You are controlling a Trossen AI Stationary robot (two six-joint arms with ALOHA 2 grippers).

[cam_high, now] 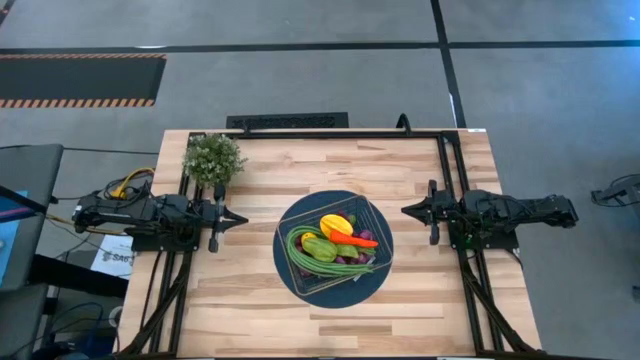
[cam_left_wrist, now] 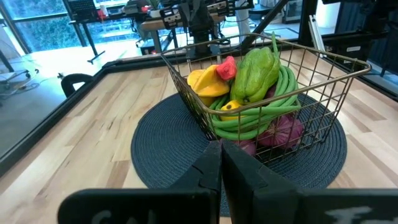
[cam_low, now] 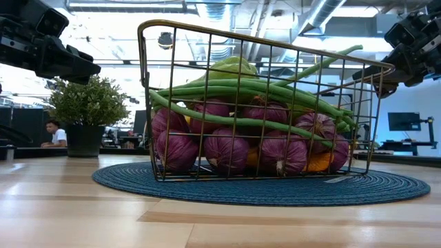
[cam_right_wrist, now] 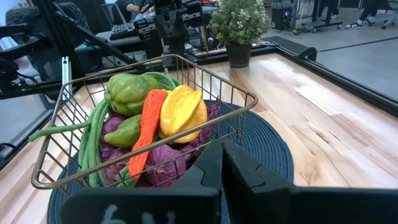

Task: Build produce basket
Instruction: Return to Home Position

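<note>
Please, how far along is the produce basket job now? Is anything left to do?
Done, it seems: the produce is piled in the basket, and none lies loose on the table. In hand: nothing. The left gripper and right gripper have shut, empty fingers, one on each side of the mat. Left: apparently nothing.

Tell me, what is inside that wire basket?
A carrot, yellow pepper and green pepper lie on top, with green beans beside them over purple onions. The pile covers the floor of the basket, so anything deeper cannot be seen.
</note>
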